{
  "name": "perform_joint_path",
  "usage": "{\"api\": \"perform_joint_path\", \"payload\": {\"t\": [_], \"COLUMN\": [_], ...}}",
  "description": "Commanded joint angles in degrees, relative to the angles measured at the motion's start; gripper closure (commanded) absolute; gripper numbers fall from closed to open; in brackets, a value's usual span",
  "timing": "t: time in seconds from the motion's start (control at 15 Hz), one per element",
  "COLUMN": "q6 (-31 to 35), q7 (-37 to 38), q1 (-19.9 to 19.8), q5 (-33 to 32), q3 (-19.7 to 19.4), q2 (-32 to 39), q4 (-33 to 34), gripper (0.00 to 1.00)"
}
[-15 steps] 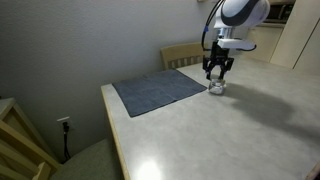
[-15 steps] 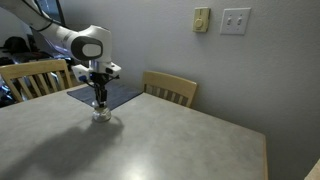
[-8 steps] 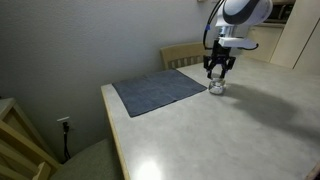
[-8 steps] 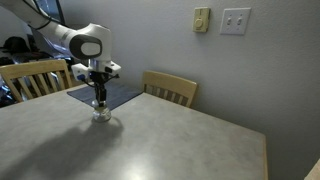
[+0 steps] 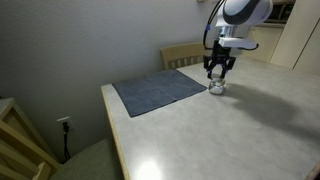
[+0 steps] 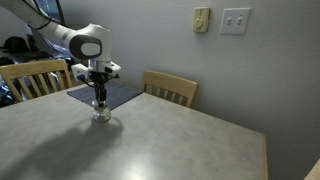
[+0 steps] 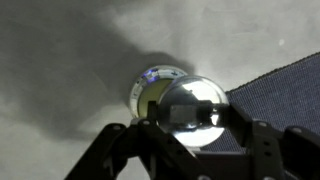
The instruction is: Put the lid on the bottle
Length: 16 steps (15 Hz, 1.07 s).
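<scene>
The bottle [image 5: 217, 87] is a small clear jar standing on the table just off the mat's corner; it also shows in an exterior view [image 6: 101, 114]. My gripper [image 5: 217, 74] hangs straight above it, fingertips just over its mouth [image 6: 99, 98]. In the wrist view the gripper [image 7: 190, 118] is shut on the round lid [image 7: 190, 100], whose upper face looks shiny and mirrors the jaws. The bottle's rim [image 7: 148, 85], pale yellowish inside, shows beyond the lid to the upper left, partly covered by it. I cannot tell whether lid and rim touch.
A grey-blue mat [image 5: 160, 92] lies on the pale table [image 5: 230, 130] beside the bottle; its corner also shows in the wrist view [image 7: 285, 85]. Wooden chairs stand at the table's far edge [image 5: 180, 53] [image 6: 168, 88]. A wall is behind.
</scene>
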Motion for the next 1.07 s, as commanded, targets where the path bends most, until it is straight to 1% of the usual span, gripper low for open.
{"api": "perform_joint_path", "payload": {"t": [0.0, 0.07, 0.2, 0.53, 0.8, 1.0], "q6": [-0.14, -0.13, 0.85, 0.82, 0.44, 1.4], "q7": [-0.36, -0.36, 2.55, 11.75, 16.1, 17.37], "q1": [0.67, 0.67, 1.99, 5.91, 6.95, 6.39], "q5": [0.6, 0.6, -0.67, -4.58, -6.84, -6.6], "q3": [-0.77, -0.77, -2.08, -5.77, -6.47, -5.97], "q2": [0.01, 0.01, -0.85, -2.5, -2.78, -3.66], "q4": [0.11, 0.11, -0.93, -2.45, -2.72, -3.96], "gripper": [0.31, 0.56, 0.56, 0.56, 0.56, 0.56]}}
